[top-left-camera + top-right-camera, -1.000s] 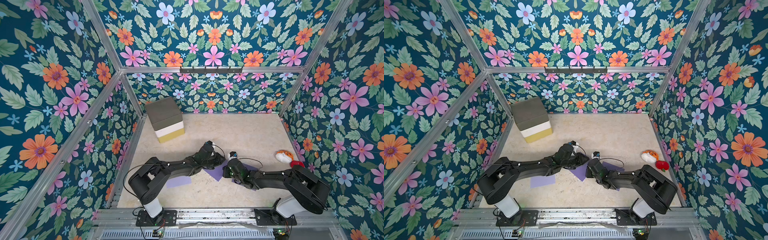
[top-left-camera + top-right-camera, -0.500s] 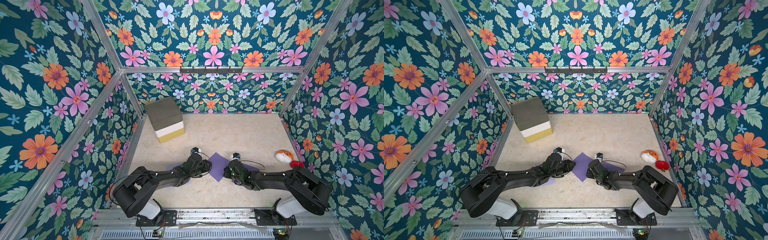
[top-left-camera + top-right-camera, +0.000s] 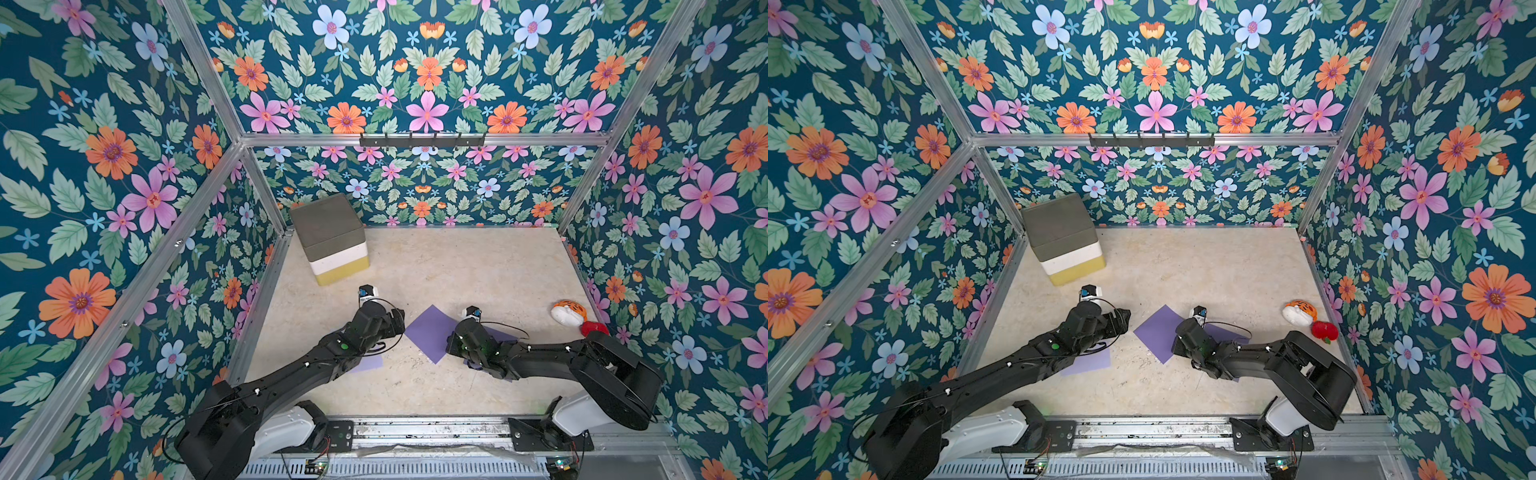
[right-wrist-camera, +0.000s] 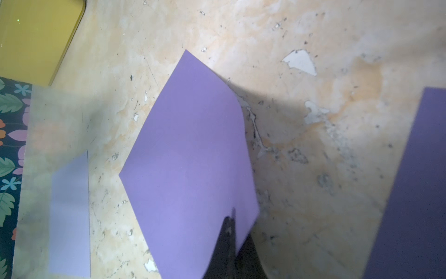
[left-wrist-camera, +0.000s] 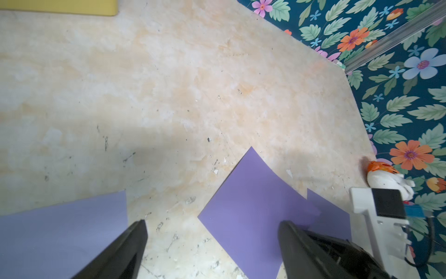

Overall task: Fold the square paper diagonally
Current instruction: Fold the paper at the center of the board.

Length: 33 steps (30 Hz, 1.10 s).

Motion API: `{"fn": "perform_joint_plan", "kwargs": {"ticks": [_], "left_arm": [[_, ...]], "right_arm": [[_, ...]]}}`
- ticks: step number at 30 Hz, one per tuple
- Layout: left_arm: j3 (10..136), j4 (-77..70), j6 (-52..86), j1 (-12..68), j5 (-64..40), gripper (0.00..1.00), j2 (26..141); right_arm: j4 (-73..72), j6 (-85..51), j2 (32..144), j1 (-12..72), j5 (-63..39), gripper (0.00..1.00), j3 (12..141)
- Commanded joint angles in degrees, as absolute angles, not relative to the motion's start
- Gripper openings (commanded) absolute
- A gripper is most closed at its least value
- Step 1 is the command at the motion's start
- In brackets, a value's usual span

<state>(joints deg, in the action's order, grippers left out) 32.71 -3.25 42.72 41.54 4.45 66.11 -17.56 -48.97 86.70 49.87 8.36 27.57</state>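
**Paper** [image 3: 428,332]: purple square on the table [image 3: 457,270], front centre, between the two arms. It sat diamond-wise, with one corner toward the back wall. In both top views its right corner was hidden under the right arm. In the right wrist view the left part lay flat, while the side by the gripper was raised and threw a shadow on the table.

**Right gripper** [image 4: 230,219]: jaws closed. One finger lay over the paper's edge and one under it, pinching the paper near its right corner.

**Left gripper** [image 5: 212,223]: jaws spread wide with nothing between them. It was held low, just beside the paper's left corner. Whether it touched the paper could not be told.

**Pale sheet** [image 3: 368,362]: lilac, flat on the table, partly covered by the left arm. It lay left of the paper and apart from it.

**Dark sheet** [image 3: 496,334]: purple, flat on the table and mostly under the right arm. It lay just right of the paper. In the left wrist view the paper's edge ran across it.

**Box** [image 3: 332,237]: a grey upper part over white and yellow bands. It stood in the back left corner, well apart from the paper.

**Toy** [image 3: 568,311]: orange, black-striped and white, on the table by the right wall.

**Red toy** [image 3: 593,328]: just beside the toy, nearer the front, close to the right arm's elbow.
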Motion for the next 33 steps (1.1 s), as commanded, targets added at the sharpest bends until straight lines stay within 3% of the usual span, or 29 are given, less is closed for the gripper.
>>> {"fn": "perform_joint_plan", "kwargs": {"ticks": [1,4,5,7,11,14,25,33], "left_arm": [[33.8,-6.5,43.4,39.1,-10.8,0.8,69.5],[37.2,-7.4,47.1,35.0,-21.1,0.6,76.4],[39.1,-5.1,45.5,34.5,-20.9,0.54,77.9],[42.9,-0.2,43.2,34.7,-16.0,0.53,80.4],[44.3,-1.5,43.0,34.8,-17.3,0.38,84.7],[43.8,-2.3,43.2,35.1,-19.6,0.19,86.9],[41.6,-4.8,41.6,37.1,-21.1,0.09,88.5],[43.0,-1.3,41.4,37.3,-18.2,0.1,91.5]], "right_arm": [[-17.1,-49.9,86.3,50.0,8.8,0.0,27.6],[-19.2,-50.4,86.9,50.3,8.3,0.0,27.2],[-19.1,-50.2,87.3,50.3,8.0,0.0,27.7],[-18.3,-49.7,88.0,50.3,8.3,0.0,28.8],[-17.9,-50.2,86.8,50.9,9.9,0.0,28.4],[-17.7,-51.0,85.6,51.1,11.1,0.0,27.2],[-18.0,-51.8,87.4,51.2,10.7,0.0,27.4],[-17.2,-52.0,87.5,51.3,10.8,0.0,27.5]]}}
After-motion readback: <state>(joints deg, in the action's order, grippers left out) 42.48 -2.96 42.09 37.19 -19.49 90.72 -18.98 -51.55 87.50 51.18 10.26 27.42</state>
